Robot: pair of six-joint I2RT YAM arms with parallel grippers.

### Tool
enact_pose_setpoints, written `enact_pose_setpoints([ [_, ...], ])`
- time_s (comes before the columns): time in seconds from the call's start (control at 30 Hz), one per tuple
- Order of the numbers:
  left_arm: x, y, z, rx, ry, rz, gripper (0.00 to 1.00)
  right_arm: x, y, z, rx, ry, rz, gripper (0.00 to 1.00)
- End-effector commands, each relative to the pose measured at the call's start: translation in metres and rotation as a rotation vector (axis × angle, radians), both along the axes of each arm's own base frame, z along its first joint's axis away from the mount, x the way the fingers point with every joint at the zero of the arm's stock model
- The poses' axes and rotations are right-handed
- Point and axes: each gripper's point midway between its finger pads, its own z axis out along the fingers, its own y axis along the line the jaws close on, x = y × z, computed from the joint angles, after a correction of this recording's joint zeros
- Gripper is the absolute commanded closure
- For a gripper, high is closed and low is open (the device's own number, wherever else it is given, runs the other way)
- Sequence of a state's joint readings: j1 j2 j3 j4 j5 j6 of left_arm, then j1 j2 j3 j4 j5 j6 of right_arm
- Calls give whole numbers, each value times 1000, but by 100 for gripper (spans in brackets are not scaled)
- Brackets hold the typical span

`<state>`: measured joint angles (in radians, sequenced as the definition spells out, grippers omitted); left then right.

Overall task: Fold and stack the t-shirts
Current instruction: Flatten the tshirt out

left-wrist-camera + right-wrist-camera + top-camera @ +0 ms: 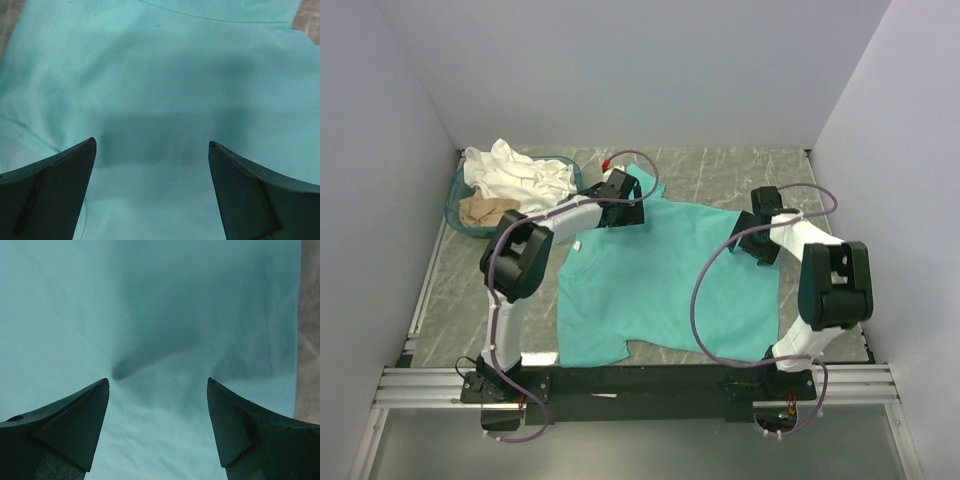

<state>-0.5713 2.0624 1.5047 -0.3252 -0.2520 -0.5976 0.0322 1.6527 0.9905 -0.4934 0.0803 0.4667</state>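
1. Two arms reached out over the table [720, 170], and both grippers hung above the teal shirt [660, 290].
2. The teal shirt lay spread flat in the middle of the table, with one sleeve pointing to the far side.
3. The left gripper [152, 145] was over the shirt's far left part. Its jaws were wide apart with nothing between them but flat cloth below.
4. The right gripper [157, 382] was at the shirt's far right edge. Its jaws were also apart and held nothing, and a soft crease ran in the cloth just ahead.
5. White shirts [515, 172] were heaped in the basket [455, 205] at the far left corner, with a beige shirt [485, 210] beside them inside it.
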Motion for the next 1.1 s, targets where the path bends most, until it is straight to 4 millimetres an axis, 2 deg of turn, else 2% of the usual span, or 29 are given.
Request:
enact_pose_setpoints([
  [0.0, 15, -8, -1, 9, 5, -5, 1, 32, 0, 5, 29, -23, 1, 15],
  [0.03, 24, -10, 4, 0, -4, -1, 0, 36, 0, 4, 29, -15, 2, 16],
  [0.1, 28, -10, -6, 8, 20, 0, 1, 48, -2, -1, 21, 0, 11, 16],
  [0.17, 40, -12, -2, -12, 10, 0, 1, 54, -4, -4, 18, 19, 10, 16],
  [0.2, 42, -12, -10, -13, 23, -1, 1, 64, -4, -6, 19, 21, 20, 16],
  [0.23, 52, -11, -5, -29, 9, 9, 0, 67, -4, -7, 20, 29, 25, 16],
  [0.27, 55, -13, -6, -43, 18, -3, 1, 72, -14, -8, 23, 35, 2, 16],
  [0.3, 58, -13, -16, -43, 34, -5, 1, 86, -18, -8, 25, 29, 7, 17],
  [0.33, 68, -14, -11, -58, 24, -3, 1, 89, -18, -9, 35, 45, 11, 18],
  [0.37, 71, -17, -13, -74, 34, -15, 1, 95, -18, -9, 35, 47, 14, 18],
  [0.4, 78, -21, -16, -82, 39, -22, 0, 111, -20, -8, 30, 37, 24, 18],
  [0.47, 86, -24, -19, -97, 41, -32, 1, 120, -25, -10, 22, 57, 32, 18],
  [0.5, 87, -27, -28, -105, 54, -45, 1, 136, -27, -8, 12, 40, 39, 18],
  [0.57, 99, -33, -22, -128, 24, -53, 1, 144, -34, -8, -1, 57, 40, 18],
  [0.7, 115, -41, -24, -197, -1, -65, 0, 177, -49, 2, -32, 17, 42, 18],
  [0.77, 124, -44, -16, -226, -23, -68, 1, 182, -55, 6, -36, 12, 44, 18],
  [0.87, 137, -48, 6, -228, -73, -87, 1, 194, -60, 22, -58, -30, 61, 18],
  [0.9, 141, -50, 21, -236, -102, -91, 0, 201, -67, 39, -96, -64, 38, 18],
  [0.97, 147, -53, 57, -260, -167, -105, 1, 201, -71, 61, -121, -79, 26, 17],
  [1.0, 147, -54, 92, -283, -223, -112, 1, 202, -73, 88, -132, -127, 17, 17],
  [1.03, 146, -54, 112, -295, -253, -117, 1, 200, -72, 101, -133, -148, 14, 16],
  [1.07, 142, -54, 130, -304, -275, -123, 1, 190, -71, 127, -131, -187, 7, 16],
])
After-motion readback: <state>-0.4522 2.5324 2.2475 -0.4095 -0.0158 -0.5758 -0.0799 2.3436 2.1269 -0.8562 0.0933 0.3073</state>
